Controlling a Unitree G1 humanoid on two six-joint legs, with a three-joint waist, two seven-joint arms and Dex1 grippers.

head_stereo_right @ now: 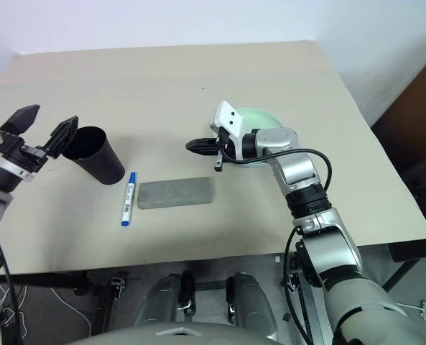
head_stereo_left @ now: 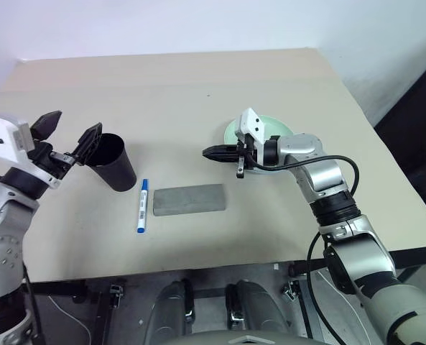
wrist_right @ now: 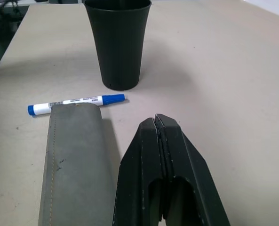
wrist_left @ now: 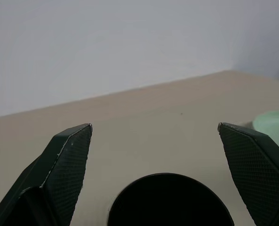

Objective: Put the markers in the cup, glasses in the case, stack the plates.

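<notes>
Nearest the front edge of the beige bench (head_stereo_left: pixel 198 108) lies the slim white marker with blue cap (head_stereo_left: pixel 141 207), free of either pincer. Just beside it, on its right, lies the closed grey felt-surfaced rectangular glasses case (head_stereo_left: pixel 189 199). Beyond the marker stands the tall black tapered plastic cup (head_stereo_left: pixel 116 162), upright. The left pincer (head_stereo_left: pixel 67 141) hangs at the cup's rim, fingers spread wide, empty. The right pincer (head_stereo_left: pixel 211 152) hovers beyond the case, pointing left, fingers pressed together on nothing. Behind it rests the round pale mint green plastic plate (head_stereo_left: pixel 266 127), partly hidden by the wrist.
</notes>
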